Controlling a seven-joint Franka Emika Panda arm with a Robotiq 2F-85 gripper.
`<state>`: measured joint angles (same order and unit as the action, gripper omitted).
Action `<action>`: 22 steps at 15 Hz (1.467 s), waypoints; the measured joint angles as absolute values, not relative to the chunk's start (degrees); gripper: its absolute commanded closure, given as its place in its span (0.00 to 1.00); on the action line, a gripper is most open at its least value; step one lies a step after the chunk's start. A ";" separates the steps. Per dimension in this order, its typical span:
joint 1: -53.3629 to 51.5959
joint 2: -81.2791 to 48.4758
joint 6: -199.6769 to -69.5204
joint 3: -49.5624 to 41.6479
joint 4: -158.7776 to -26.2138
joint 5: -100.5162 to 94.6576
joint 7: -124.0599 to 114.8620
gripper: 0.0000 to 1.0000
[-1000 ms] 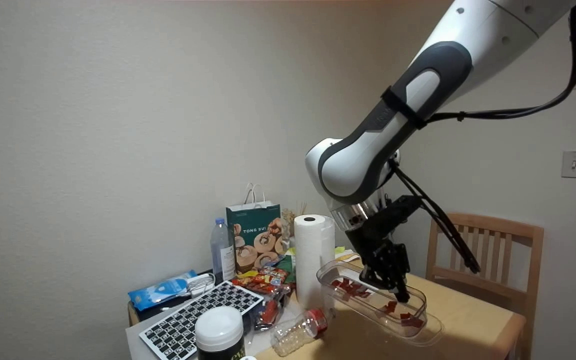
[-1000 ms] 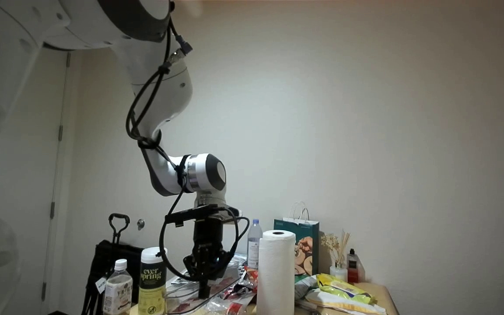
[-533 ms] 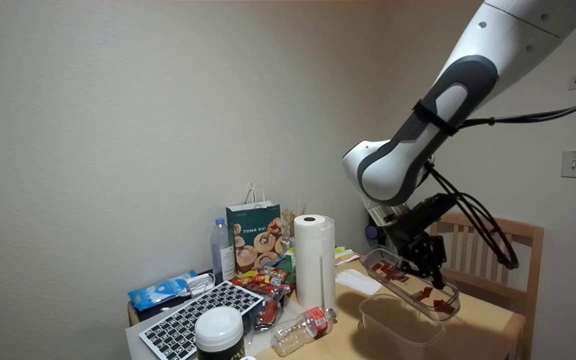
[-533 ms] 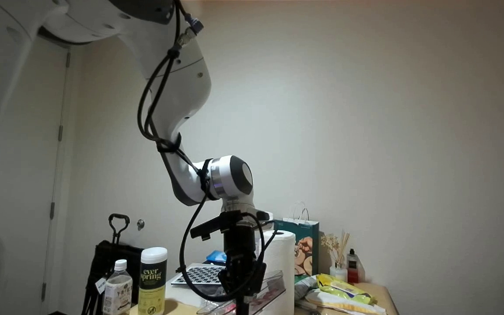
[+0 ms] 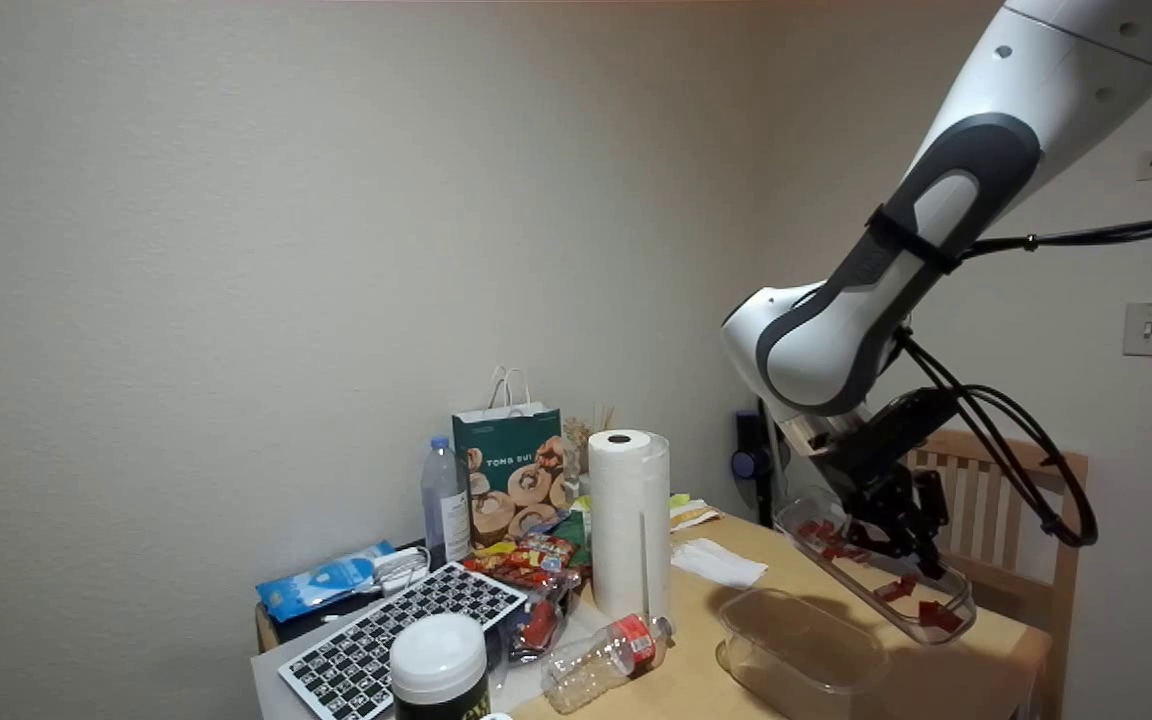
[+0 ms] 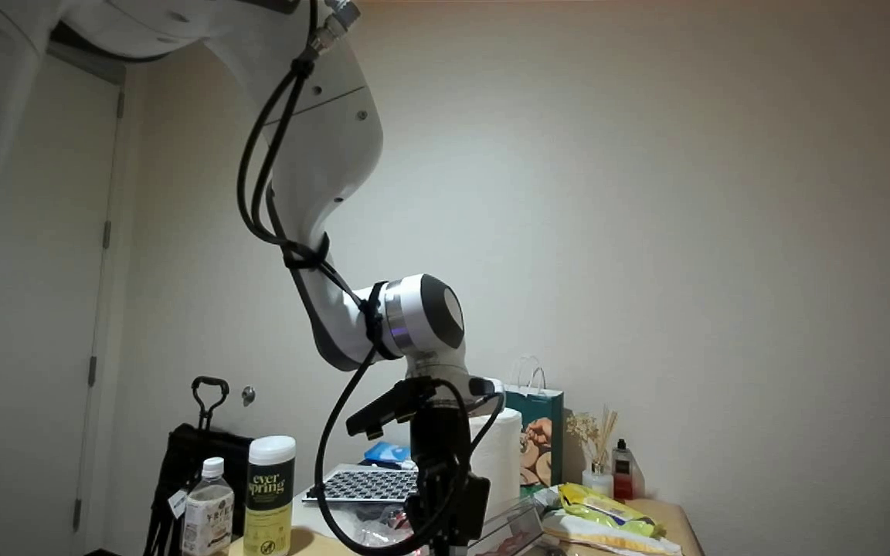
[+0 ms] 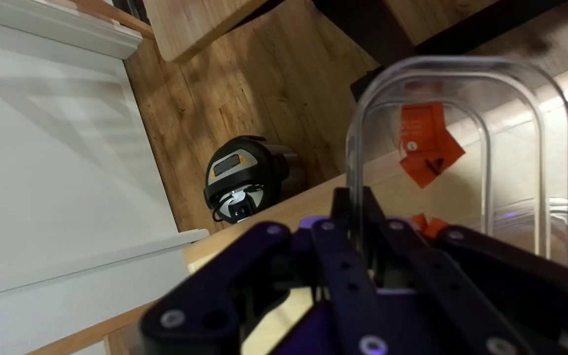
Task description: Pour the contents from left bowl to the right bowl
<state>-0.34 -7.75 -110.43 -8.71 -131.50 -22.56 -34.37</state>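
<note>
Far left of the paper towel roll [image 5: 626,525] is a blue pack [image 5: 321,582]. Nearer to the roll are a checked black-and-white board [image 5: 408,635], a white-topped jar [image 5: 439,662] and a green bag [image 5: 511,475]. A bottle with a red label [image 5: 601,663] lies just in front of the roll. To the right of the roll, a clear tub [image 5: 804,645] sits on the table [image 5: 681,690]. Farther right of the roll is a clear box [image 5: 861,592] with red bits [image 5: 939,615] in it. The robot hand [image 5: 930,568] is squeezed almost together on the box's side and holds it up off the table.
</note>
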 measured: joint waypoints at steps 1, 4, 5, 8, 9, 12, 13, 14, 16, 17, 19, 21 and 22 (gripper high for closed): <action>-0.32 -7.80 -110.44 -8.62 -131.48 -22.56 -34.37 0.98; -0.36 -9.23 -111.20 -7.66 -130.37 -22.60 -34.37 0.97; -0.43 -10.31 -111.39 -7.22 -129.39 -22.65 -34.37 0.97; -1.13 -14.77 -111.71 -6.55 -125.29 -23.62 -34.38 0.97; -1.44 -16.43 -111.71 -6.54 -123.76 -24.19 -34.75 0.97; -2.51 -20.71 -111.71 -6.81 -119.89 -26.35 -39.09 0.97; -3.00 -21.82 -111.71 -7.04 -118.86 -26.97 -41.81 0.97; -3.54 -22.73 -111.78 -7.31 -117.93 -27.50 -45.01 0.97; -4.63 -24.03 -112.14 -7.73 -116.29 -27.97 -51.57 0.97; -5.13 -24.38 -112.42 -7.89 -115.64 -28.26 -54.74 0.97; -6.20 -24.61 -112.73 -8.33 -114.60 -29.83 -60.85 0.97; -7.16 -24.62 -112.74 -8.92 -113.87 -32.78 -66.96 0.97; -7.53 -24.62 -112.71 -9.23 -113.67 -34.82 -69.92 0.97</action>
